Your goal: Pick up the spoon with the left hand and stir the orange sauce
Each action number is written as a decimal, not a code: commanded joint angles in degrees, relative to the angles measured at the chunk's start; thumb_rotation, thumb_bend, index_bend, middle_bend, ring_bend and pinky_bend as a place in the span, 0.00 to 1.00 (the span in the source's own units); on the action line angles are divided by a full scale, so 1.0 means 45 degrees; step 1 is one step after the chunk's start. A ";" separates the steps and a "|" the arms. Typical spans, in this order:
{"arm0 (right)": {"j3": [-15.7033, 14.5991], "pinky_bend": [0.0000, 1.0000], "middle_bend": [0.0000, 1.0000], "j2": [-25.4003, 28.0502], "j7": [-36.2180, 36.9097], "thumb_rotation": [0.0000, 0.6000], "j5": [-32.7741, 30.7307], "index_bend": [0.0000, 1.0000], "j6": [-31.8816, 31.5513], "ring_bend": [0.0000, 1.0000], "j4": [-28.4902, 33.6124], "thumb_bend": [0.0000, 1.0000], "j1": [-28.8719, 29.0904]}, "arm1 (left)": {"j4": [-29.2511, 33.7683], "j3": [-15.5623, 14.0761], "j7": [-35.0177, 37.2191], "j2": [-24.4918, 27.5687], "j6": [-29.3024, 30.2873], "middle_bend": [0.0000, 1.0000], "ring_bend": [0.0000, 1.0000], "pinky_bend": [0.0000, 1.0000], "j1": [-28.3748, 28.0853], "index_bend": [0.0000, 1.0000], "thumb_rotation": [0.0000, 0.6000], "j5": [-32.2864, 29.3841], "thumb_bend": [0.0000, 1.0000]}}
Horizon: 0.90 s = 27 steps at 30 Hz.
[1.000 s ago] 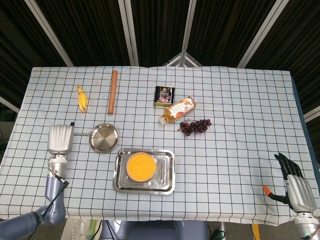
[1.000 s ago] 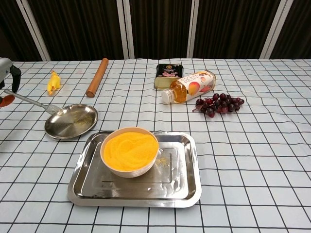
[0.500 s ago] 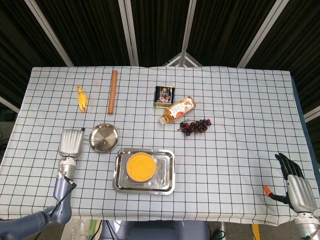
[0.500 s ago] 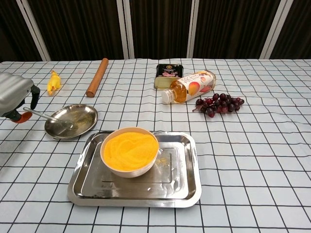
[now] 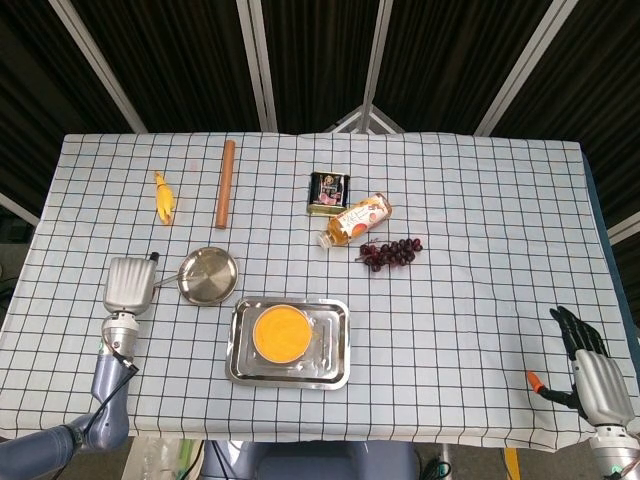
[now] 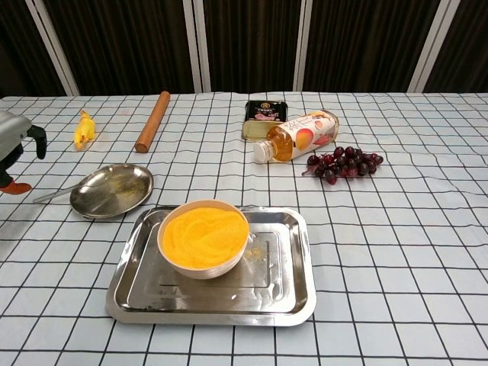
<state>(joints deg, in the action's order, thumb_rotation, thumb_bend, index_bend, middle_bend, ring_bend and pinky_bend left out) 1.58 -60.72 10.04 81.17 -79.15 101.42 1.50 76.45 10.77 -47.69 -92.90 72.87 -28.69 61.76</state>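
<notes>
The metal spoon lies with its bowl end in a small steel pan, its handle sticking out to the left onto the cloth. My left hand hovers just left of the handle's end, a small gap showing in the chest view, with nothing in its fingers. A bowl of orange sauce stands in a steel tray right of the pan. My right hand hovers over the table's near right corner, fingers spread and empty.
At the back lie a wooden rolling pin and a yellow toy. A tin, a tipped juice bottle and dark grapes lie behind the tray.
My left hand carried the spoon right into the pan, then drew back left. The spoon now lies in the pan, apart from the hand. The right hand has not moved.
</notes>
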 commanded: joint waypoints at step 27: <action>-0.0042 0.00 0.00 -0.0238 -0.0834 1.00 0.0735 0.00 -0.0598 0.00 -0.0530 0.32 -0.0032 | 0.4026 -0.3568 0.6178 0.5200 0.4259 0.00 0.00 0.03 0.4109 0.00 1.00 0.5009 0.07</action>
